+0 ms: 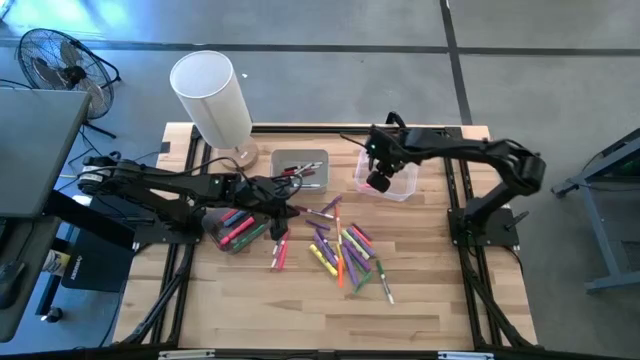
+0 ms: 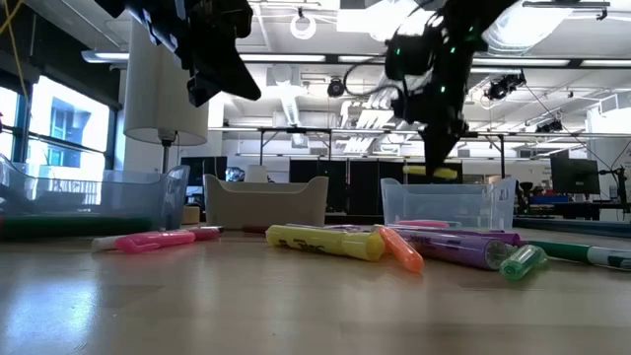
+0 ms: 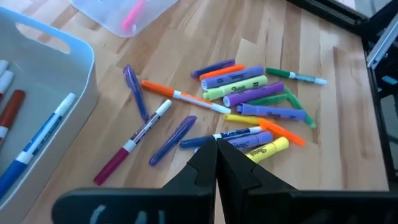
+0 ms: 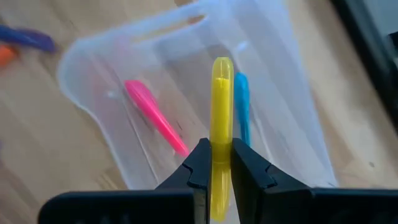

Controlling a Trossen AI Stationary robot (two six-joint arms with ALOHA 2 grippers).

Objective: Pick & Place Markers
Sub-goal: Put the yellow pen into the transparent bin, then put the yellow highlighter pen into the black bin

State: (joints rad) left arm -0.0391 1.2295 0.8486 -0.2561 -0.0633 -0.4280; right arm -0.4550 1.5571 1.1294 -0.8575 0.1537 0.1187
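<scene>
While a scatter of coloured markers is lying across the middle of the pale wooden table in the high view, the right gripper is pinching a yellow highlighter between its dark fingers, holding it above the clear plastic bin right of centre in the upper half of that frame. Inside that clear bin, the right wrist view is showing a pink marker and a blue marker lying on the bottom, apart from each other. The left gripper, its fingers pressed together on nothing, is hovering above the table left of centre in the high view, just beside the loose pile. Near it, a grey plastic bin at upper centre is holding a few pens, and a second clear bin at centre left is holding pink and green markers. A white cylindrical lamp is standing at the table's upper left edge.
</scene>
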